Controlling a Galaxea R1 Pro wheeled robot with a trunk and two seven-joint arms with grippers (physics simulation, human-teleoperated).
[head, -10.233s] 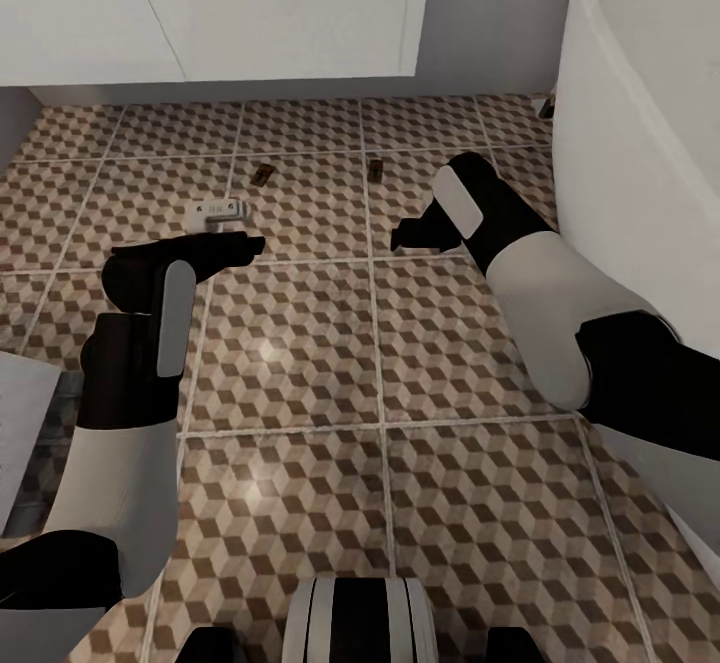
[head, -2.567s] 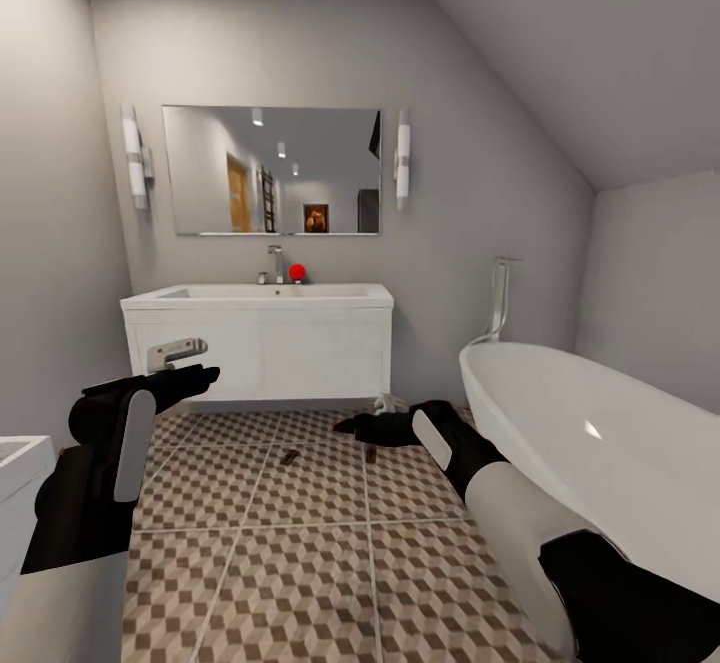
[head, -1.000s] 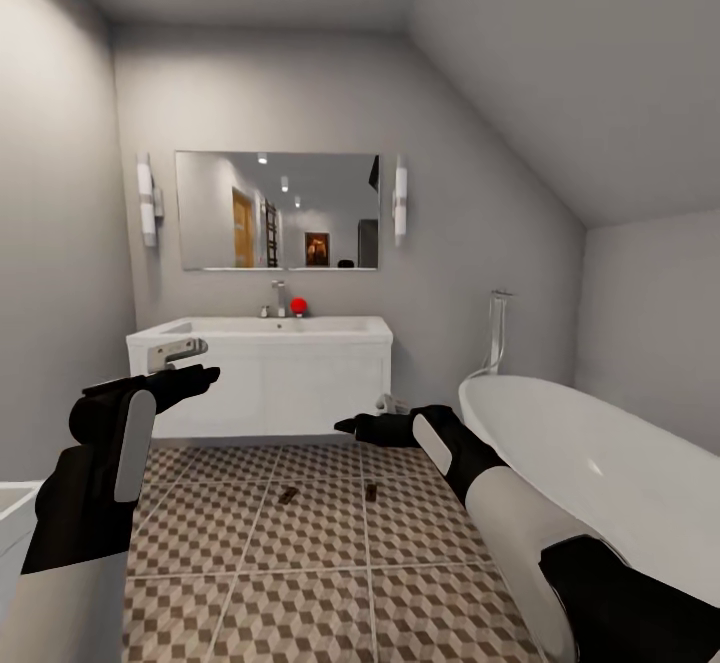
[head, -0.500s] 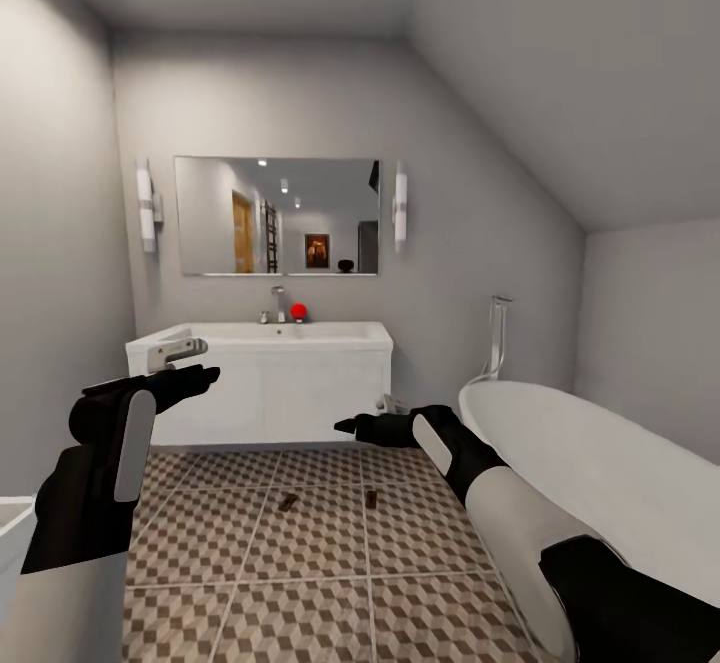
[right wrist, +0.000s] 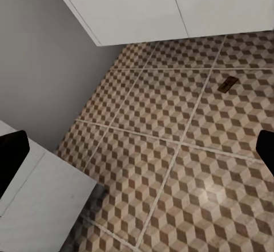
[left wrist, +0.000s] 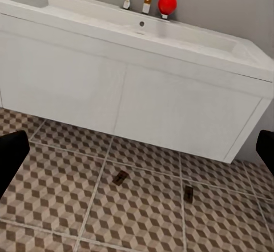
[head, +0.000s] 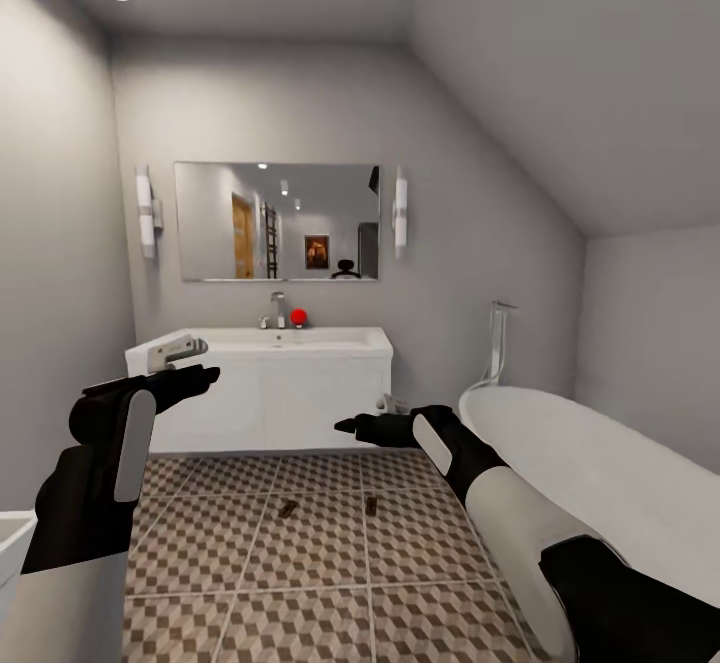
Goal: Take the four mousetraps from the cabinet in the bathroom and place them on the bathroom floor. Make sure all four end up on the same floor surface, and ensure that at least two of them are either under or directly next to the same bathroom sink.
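Note:
Two mousetraps lie on the bathroom floor, a short way in front of the white sink unit: one to the left, the other to the right. Both also show in the left wrist view, the left mousetrap and the right mousetrap; the right wrist view has one mousetrap. My left gripper hangs open at chest height, well above the tiles, holding nothing. My right gripper is open too, above the right trap. The cabinet is in view.
A white bathtub fills the right side. A red ball and a tap sit on the sink, under a mirror. Another white unit's corner is at my lower left. Grey walls close in on the left and back.
The camera has risen and drawn back, so the whole picture shifted from the floor tiles to the room. Both arms hold the same pose and both mousetraps stay on the floor.

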